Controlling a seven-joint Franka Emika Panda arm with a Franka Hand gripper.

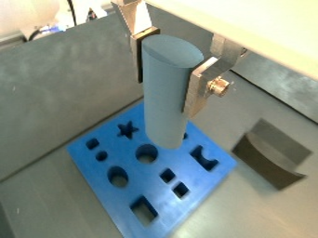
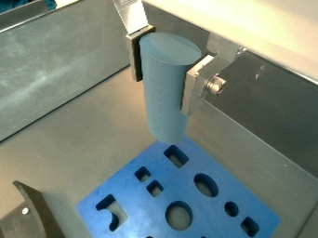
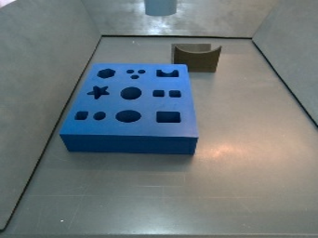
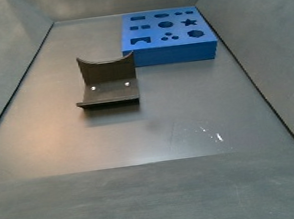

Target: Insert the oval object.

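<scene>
The oval object [image 1: 165,88], a pale grey-blue peg, is held upright in the gripper [image 1: 168,72], whose jaws are clamped on its upper part, as is shown in both wrist views [image 2: 165,82]. Flat silver fingers [image 1: 202,82] are pressed against opposite sides of the peg. The peg is suspended clear above the blue block [image 1: 159,173], which lies on the worktop [image 3: 236,167] beneath the jaws. In a side view only the peg's lower end [image 3: 159,6] is seen. The dark notched block [image 4: 107,84] is set apart from the blue block [image 4: 169,34].
</scene>
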